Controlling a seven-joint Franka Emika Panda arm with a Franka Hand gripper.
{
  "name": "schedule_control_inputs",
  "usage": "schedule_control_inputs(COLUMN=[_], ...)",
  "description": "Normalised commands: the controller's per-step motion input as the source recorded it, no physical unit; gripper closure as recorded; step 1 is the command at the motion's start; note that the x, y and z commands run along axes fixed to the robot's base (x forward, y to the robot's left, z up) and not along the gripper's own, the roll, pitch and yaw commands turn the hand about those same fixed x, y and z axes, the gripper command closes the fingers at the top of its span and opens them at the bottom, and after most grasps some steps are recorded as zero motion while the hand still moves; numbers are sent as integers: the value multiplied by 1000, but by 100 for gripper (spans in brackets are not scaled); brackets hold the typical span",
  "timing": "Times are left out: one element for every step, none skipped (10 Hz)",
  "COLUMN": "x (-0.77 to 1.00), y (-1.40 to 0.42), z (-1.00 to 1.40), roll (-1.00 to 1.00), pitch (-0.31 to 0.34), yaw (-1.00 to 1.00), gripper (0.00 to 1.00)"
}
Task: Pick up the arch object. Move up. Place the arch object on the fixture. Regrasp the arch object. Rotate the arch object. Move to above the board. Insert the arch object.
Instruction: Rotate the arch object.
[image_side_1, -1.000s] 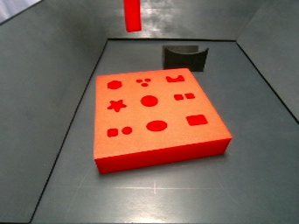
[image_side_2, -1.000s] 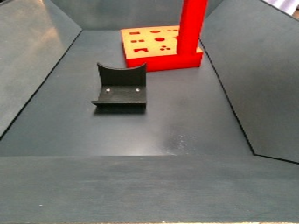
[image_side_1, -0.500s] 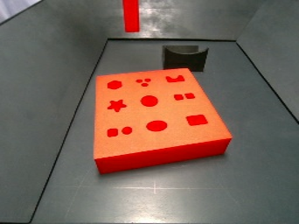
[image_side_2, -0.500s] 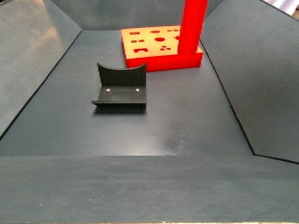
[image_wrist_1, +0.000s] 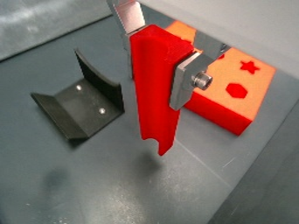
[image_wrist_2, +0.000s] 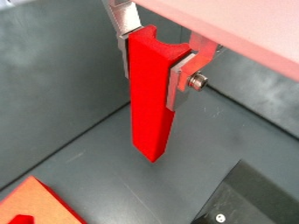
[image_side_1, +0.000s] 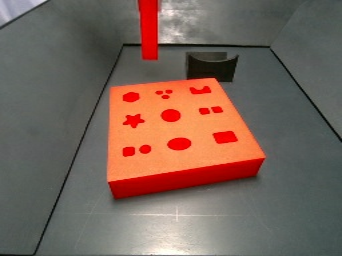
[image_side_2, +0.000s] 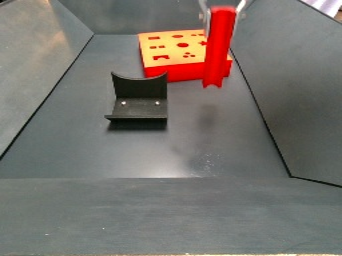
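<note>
My gripper (image_wrist_1: 156, 51) is shut on the arch object (image_wrist_1: 153, 92), a long bright red bar that hangs upright from the fingers (image_wrist_1: 184, 79) with its notched end up between them. It also shows in a wrist view (image_wrist_2: 152, 96) and in both side views (image_side_1: 147, 28) (image_side_2: 218, 50). Its lower end is in the air above the dark floor. The fixture (image_wrist_1: 79, 105), a dark block with a scooped top, stands on one side of it, empty. The orange-red board (image_wrist_1: 233, 87) with shaped holes lies on the other side.
The board (image_side_1: 181, 125) lies mid-floor, with the fixture (image_side_1: 214, 64) behind it by the back wall. Sloping grey walls (image_side_1: 60, 60) close in the floor on all sides. In a side view the fixture (image_side_2: 138, 100) stands apart from the board (image_side_2: 167, 48).
The bar has come down with my gripper. Its lower end hangs lower in both side views, and its top now shows in one. Board and fixture have not moved.
</note>
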Motion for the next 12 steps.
schedule_control_inputs(x=[13,16,15,13,0,0,-4,-36,-34,-17,-5,8], y=[24,26,28,29,0,0,0,-1,0,1,3,4], z=[-909,-729,-499,-327,0,1000,1000,1000,922,691,508,266], roll=[-181,-178,-175,-172,32,24,23,13,9,2,-4,-11], pitch=[-62,-63,-57,-54,-52,-43,-39,18,34,51,64,87], yaw=[-51,-51,-50,-50,-51,-34,-33,-30,-28,-26,-24,-23], gripper=[100,100,100,100,0,0,0,0,0,0,0,0])
